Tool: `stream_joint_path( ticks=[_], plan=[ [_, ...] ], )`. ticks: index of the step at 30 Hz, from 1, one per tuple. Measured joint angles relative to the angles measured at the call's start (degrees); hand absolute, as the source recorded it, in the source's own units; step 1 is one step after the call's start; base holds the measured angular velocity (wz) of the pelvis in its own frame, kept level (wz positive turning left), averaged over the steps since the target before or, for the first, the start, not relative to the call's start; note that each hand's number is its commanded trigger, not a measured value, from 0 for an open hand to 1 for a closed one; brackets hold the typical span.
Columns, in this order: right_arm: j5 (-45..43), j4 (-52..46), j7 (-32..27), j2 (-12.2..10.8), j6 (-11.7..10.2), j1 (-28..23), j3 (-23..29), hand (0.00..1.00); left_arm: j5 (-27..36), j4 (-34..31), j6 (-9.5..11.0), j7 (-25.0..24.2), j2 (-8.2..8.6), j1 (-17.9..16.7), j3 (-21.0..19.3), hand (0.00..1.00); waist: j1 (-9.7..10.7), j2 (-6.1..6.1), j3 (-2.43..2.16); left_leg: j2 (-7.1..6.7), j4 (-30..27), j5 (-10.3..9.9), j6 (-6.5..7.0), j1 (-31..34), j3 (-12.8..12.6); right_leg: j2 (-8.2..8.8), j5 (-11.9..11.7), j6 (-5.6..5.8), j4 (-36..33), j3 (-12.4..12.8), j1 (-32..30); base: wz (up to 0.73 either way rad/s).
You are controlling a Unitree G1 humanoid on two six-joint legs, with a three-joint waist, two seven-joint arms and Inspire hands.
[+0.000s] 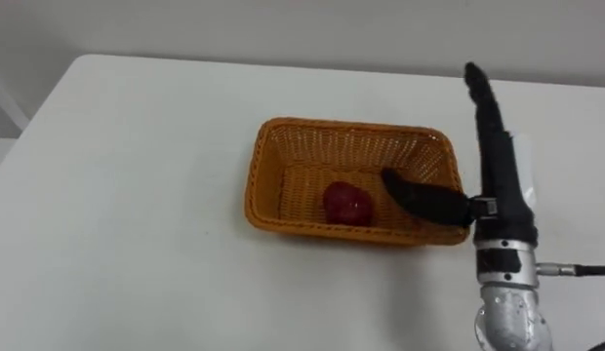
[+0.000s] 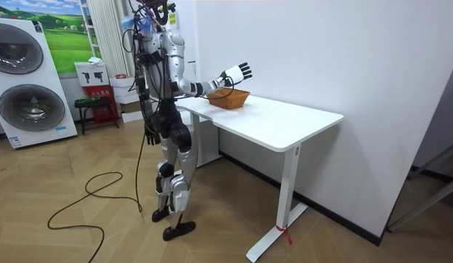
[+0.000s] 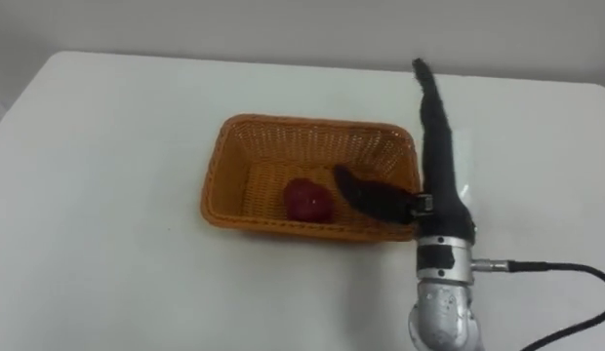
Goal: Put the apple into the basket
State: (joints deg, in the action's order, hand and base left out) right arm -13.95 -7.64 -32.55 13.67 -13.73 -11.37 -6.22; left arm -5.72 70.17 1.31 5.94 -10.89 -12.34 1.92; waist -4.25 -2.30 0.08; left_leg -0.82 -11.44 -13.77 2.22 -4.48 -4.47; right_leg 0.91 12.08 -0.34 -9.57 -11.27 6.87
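Inside one basket (image 1: pixel 351 146), one apple (image 1: pixel 348 203)

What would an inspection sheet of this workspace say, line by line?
surface: white table, holding the orange wicker basket.
job's things: red apple lying inside the basket.
clutter: nothing seen.
robot hands: right robot hand open beside the basket, thumb stretched over it toward the apple; left robot hand low at the robot's side.
cables: only the robot's own.
surroundings: white wall, wooden floor, washing machines behind the robot.
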Motion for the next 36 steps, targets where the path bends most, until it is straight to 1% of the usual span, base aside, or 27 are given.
stream_joint_path(
  ticks=[1, 2, 4, 8, 10, 11, 12, 13, 14, 15, 16, 17, 18, 19, 20, 21, 22, 23, 24, 25, 28, 30, 32, 33, 34, 35, 36],
  plan=[
    [-0.05, -0.13, -1.53, 0.00, 0.00, 0.10, 3.33, 0.00, -0.04, -0.56, 0.06, 0.01, -0.02, -0.63, -2.11, 0.00, 0.08, -0.19, -0.11, -0.01, 0.00, 0.00, 0.00, 0.03, 0.04, -0.01, 0.00, 0.00, 0.00, 0.02, -0.01, 0.04],
    [-0.05, -0.13, -2.51, 0.03, 0.00, 0.18, 5.02, 0.00, -0.04, -0.76, 0.14, 0.01, -0.07, -1.03, -3.22, 0.00, 0.15, -0.28, -0.18, -0.01, 0.00, 0.00, 0.00, 0.02, 0.05, -0.01, 0.00, 0.00, 0.00, 0.02, 0.00, 0.00],
    [0.01, -0.22, -7.06, 0.28, -0.20, 0.17, 10.24, 0.00, -0.02, -1.24, 0.26, 0.16, -0.64, -2.82, -5.25, 0.00, 1.24, -0.67, -0.44, -0.01, 0.02, 0.00, 0.00, -0.19, 0.06, -0.01, 0.00, 0.00, -0.02, 0.04, 0.15, 0.00],
    [1.74, 0.53, -12.71, 0.69, -0.54, 0.14, 16.72, 0.00, -0.30, -1.58, 0.17, 0.30, -0.89, -4.30, -6.30, 0.00, 3.07, -0.81, -0.39, -0.02, -0.04, 0.00, 0.00, -0.29, 0.01, -0.02, 0.00, 0.00, -0.01, 0.12, 0.25, 0.00],
    [7.23, 2.09, -16.03, 1.51, -0.70, 0.14, 21.25, 0.00, -0.59, -2.20, 0.20, 1.34, -0.98, -4.41, -8.14, 0.00, 3.95, -1.10, -0.34, -0.01, -0.20, 0.00, 0.00, -0.26, 0.02, -0.01, 0.00, 0.00, -0.02, 0.10, 0.20, 0.00],
    [8.98, 2.69, -16.93, 1.76, -0.70, 0.11, 22.45, 0.00, -0.56, -2.53, 0.23, 1.59, -1.08, -4.58, -8.53, 0.00, 4.13, -1.13, -0.32, 0.00, -0.20, 0.00, 0.00, -0.23, 0.01, -0.02, 0.00, 0.00, -0.04, 0.10, 0.27, 0.00],
    [11.62, 4.50, -19.02, 2.17, -0.82, -0.07, 24.49, 0.00, -0.53, -3.31, 0.23, 2.54, -1.29, -5.23, -8.62, 0.00, 4.52, -1.09, -0.29, 0.01, -0.31, 0.00, 0.00, -0.32, 0.04, -0.01, 0.00, 0.00, -0.04, 0.07, 0.48, 0.00],
    [14.35, 7.43, -21.06, 2.69, -0.86, -0.05, 26.11, 0.00, -0.47, -3.84, 0.26, 3.35, -1.48, -5.76, -8.61, 0.00, 5.12, -1.55, -0.32, 0.03, -0.32, 0.00, 0.00, -0.45, 0.04, 0.00, 0.00, 0.00, -0.11, 0.13, 0.56, 0.00],
    [16.09, 8.98, -21.83, 2.81, -0.86, -0.04, 26.89, 0.00, -0.44, -3.91, 0.24, 3.66, -1.50, -5.87, -8.77, 0.00, 5.35, -1.30, -0.33, 0.05, -0.33, 0.00, 0.00, -0.47, -0.06, -0.01, 0.00, 0.00, -0.11, 0.23, 0.49, -0.04],
    [18.96, 12.50, -22.91, 2.80, -0.85, -0.27, 28.32, 0.00, -0.54, -4.31, 0.11, 3.70, -1.49, -6.16, -9.15, 0.00, 5.77, -1.46, -0.30, 0.07, -0.35, 0.00, 0.00, -0.42, -0.16, -0.01, 0.00, -0.01, -0.09, 0.57, 0.39, -0.07],
    [22.49, 16.28, -23.61, 2.77, -0.60, -0.89, 29.38, 0.00, -0.71, -4.84, -0.24, 3.61, -1.30, -6.28, -9.81, 0.00, 6.07, -1.77, -0.44, 0.05, -0.37, 0.00, 0.00, -0.32, -0.04, 0.01, 0.00, -0.01, -0.15, 0.71, 0.27, -0.05],
    [24.49, 17.97, -23.59, 2.72, -0.35, -1.12, 30.00, 0.00, -0.75, -5.08, -0.48, 3.59, -1.11, -6.26, -10.20, 0.00, 6.25, -1.65, -0.39, 0.07, -0.38, 0.00, 0.00, -0.20, -0.04, 0.02, 0.00, -0.01, -0.21, 0.77, 0.16, -0.03],
    [28.82, 21.07, -23.55, 2.72, 0.08, -1.10, 31.19, 0.00, -0.75, -5.36, -0.69, 3.44, -0.87, -6.26, -10.59, 0.00, 6.74, -1.64, -0.40, 0.14, -0.35, 0.00, 0.01, -0.03, -0.07, 0.04, 0.00, -0.01, -0.23, 1.06, 0.01, 0.00],
    [32.53, 24.99, -23.30, 2.75, 0.05, -1.01, 32.41, 0.00, -0.73, -5.52, -0.80, 3.40, -0.82, -6.20, -11.09, 0.00, 7.29, -1.40, -0.29, 0.16, -0.34, -0.01, 0.02, 0.16, 0.03, 0.07, -0.01, -0.01, -0.21, 1.07, -0.04, 0.00],
    [34.16, 27.37, -23.10, 2.76, 0.07, -1.03, 32.95, 0.00, -0.73, -5.76, -0.90, 3.40, -0.85, -6.21, -11.42, 0.00, 7.49, -1.34, -0.33, 0.16, -0.29, -0.02, 0.03, 0.26, 0.05, 0.08, -0.01, -0.02, -0.22, 1.01, -0.04, 0.00],
    [37.69, 31.92, -22.66, 2.74, 0.19, -1.11, 33.80, 0.00, -0.74, -6.19, -0.98, 3.34, -0.82, -6.22, -12.42, 0.00, 7.71, -1.42, -0.31, 0.14, -0.22, -0.02, 0.03, 0.26, -0.10, 0.07, -0.01, -0.02, -0.24, 1.03, -0.04, 0.00],
    [40.97, 35.81, -21.80, 2.76, 0.87, -1.09, 34.66, 0.00, -0.71, -6.46, -1.06, 3.18, -0.82, -6.29, -12.94, 0.00, 8.18, -1.44, -0.30, 0.07, -0.13, -0.02, 0.03, 0.27, -0.01, 0.08, -0.01, -0.02, -0.28, 1.00, -0.04, 0.00],
    [42.67, 38.06, -21.36, 2.78, 1.12, -1.03, 35.07, 0.00, -0.69, -6.66, -1.13, 3.14, -0.82, -6.38, -13.11, 0.00, 8.51, -1.44, -0.31, 0.07, -0.11, -0.02, 0.03, 0.27, 0.04, 0.07, -0.01, -0.02, -0.28, 1.00, -0.04, 0.00],
    [45.38, 42.70, -20.59, 2.85, 1.42, -1.15, 35.26, 0.00, -0.70, -6.90, -1.17, 3.13, -0.83, -6.42, -13.75, 0.00, 8.67, -1.20, -0.50, 0.06, -0.12, -0.02, 0.03, 0.25, 0.03, 0.05, -0.01, -0.02, -0.30, 0.99, -0.04, 0.00],
    [47.31, 46.46, -19.76, 2.67, 2.45, -1.60, 35.22, 0.00, -0.73, -7.31, -1.24, 3.14, -0.78, -6.42, -14.56, 0.00, 8.70, -1.19, -0.64, 0.01, -0.17, -0.02, 0.03, 0.19, -0.08, -0.01, -0.01, -0.02, -0.41, 1.09, -0.04, 0.00],
    [50.69, 52.87, -17.36, 1.94, 4.84, -2.67, 34.44, 0.00, -0.75, -7.86, -1.95, 3.15, -0.66, -6.42, -15.08, 0.00, 8.61, -0.60, -0.54, 0.03, -0.08, -0.02, 0.02, -0.03, -0.21, -0.13, 0.01, -0.04, -0.48, 1.90, -0.05, -0.06],
    [51.99, 55.18, -16.39, 1.31, 5.79, -2.78, 34.39, 0.00, -0.76, -7.86, -2.36, 3.03, -0.49, -6.38, -15.09, 0.00, 8.46, -0.43, -0.57, 0.04, -0.08, -0.02, 0.02, -0.11, -0.33, -0.12, 0.01, -0.04, -0.48, 2.09, -0.06, -0.05],
    [52.09, 57.49, -16.10, 0.49, 5.84, -2.75, 33.46, 0.00, -0.94, -7.86, -2.67, 2.92, -0.29, -6.36, -15.13, 0.00, 8.26, -0.43, -0.54, -0.01, -0.30, -0.02, 0.02, -0.10, -0.30, -0.14, 0.00, -0.04, -0.41, 2.41, 0.00, 0.00],
    [51.03, 59.05, -15.92, -0.13, 5.94, -2.79, 31.79, 0.00, -1.38, -7.87, -2.70, 2.84, -0.03, -6.36, -15.13, 0.00, 8.14, -0.41, -0.43, -0.04, -0.29, -0.02, 0.03, -0.08, -0.29, -0.16, 0.00, -0.04, -0.42, 2.67, 0.00, 0.00],
    [48.79, 60.69, -15.56, -0.84, 6.28, -2.87, 29.47, 0.00, -1.52, -7.87, -2.74, 2.34, 0.14, -6.29, -15.06, 0.00, 7.57, -0.35, -0.35, -0.01, -0.27, -0.02, 0.03, -0.08, -0.30, -0.17, -0.02, -0.07, -0.39, 2.78, -0.01, 0.00],
    [47.73, 61.55, -15.09, -1.19, 6.54, -2.89, 28.47, 0.00, -1.55, -7.85, -2.81, 2.16, 0.23, -6.18, -14.96, 0.00, 7.26, -0.37, -0.35, 0.02, -0.27, -0.02, 0.04, -0.10, -0.30, -0.17, -0.02, -0.08, -0.39, 2.84, -0.01, 0.00],
    [46.21, 62.91, -13.99, -1.74, 7.27, -2.71, 27.04, 0.00, -1.53, -7.81, -2.99, 1.91, 0.45, -6.05, -14.95, 0.00, 6.92, -0.40, -0.35, 0.10, -0.19, -0.02, 0.04, -0.22, -0.25, -0.14, -0.02, -0.08, -0.42, 2.83, 0.04, 0.00]
  ],
)
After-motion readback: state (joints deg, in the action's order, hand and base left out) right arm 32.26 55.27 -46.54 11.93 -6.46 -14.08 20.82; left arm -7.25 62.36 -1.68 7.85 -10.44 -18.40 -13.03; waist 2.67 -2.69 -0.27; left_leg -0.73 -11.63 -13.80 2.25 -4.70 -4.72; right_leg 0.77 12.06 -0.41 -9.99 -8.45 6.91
